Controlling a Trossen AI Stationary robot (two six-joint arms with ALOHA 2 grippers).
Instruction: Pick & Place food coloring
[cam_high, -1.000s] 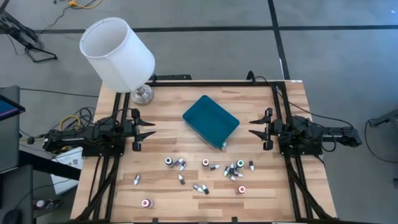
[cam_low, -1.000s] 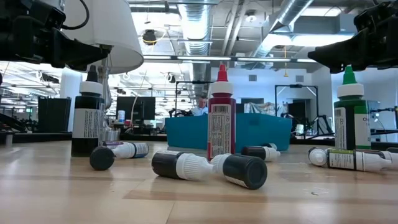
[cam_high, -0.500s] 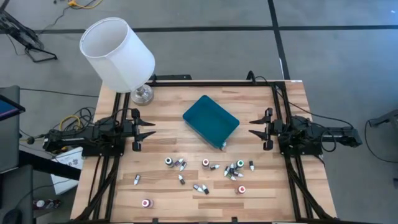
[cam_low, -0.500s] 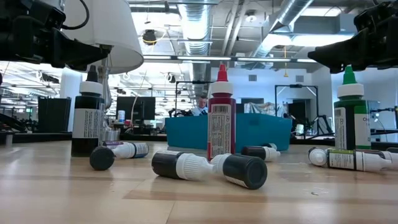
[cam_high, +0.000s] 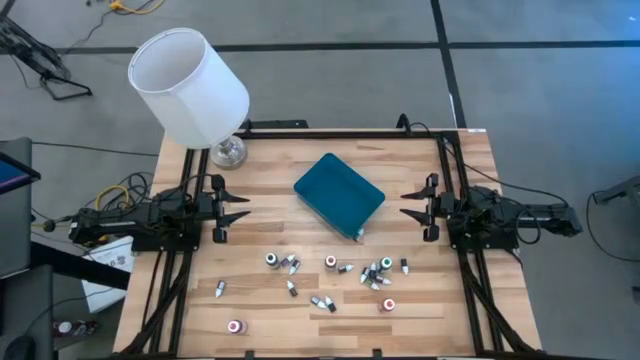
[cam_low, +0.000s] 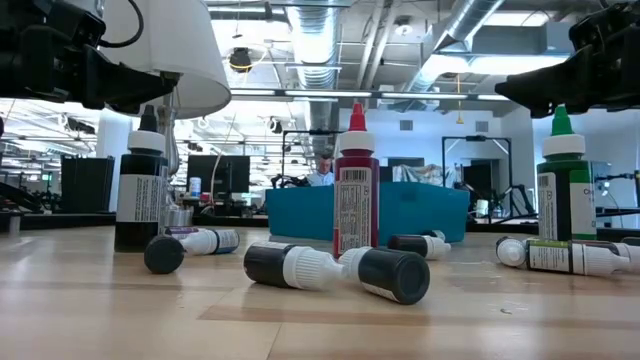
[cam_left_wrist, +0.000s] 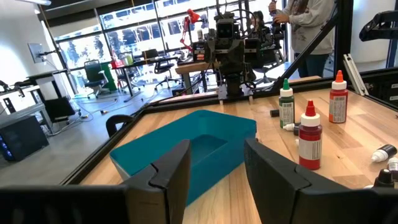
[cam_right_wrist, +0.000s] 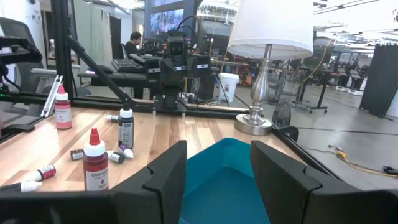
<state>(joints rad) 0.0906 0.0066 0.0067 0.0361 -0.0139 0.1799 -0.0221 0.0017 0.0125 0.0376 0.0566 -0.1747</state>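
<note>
Both grippers open, empty. Bottles (cam_high: 335, 275) scattered on bench (cam_high: 270, 170), toward its front edge; right gripper (cam_high: 405, 203) nearer the main cluster than left gripper (cam_high: 245, 206).

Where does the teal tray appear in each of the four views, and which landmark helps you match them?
High view: tray at table centre, between the arms.
Low view: tray in the background, behind the upright red bottle.
Left wrist view: tray straight ahead.
Right wrist view: tray just ahead.
Shared landmark: the lamp, also in the low and right wrist views.
</note>
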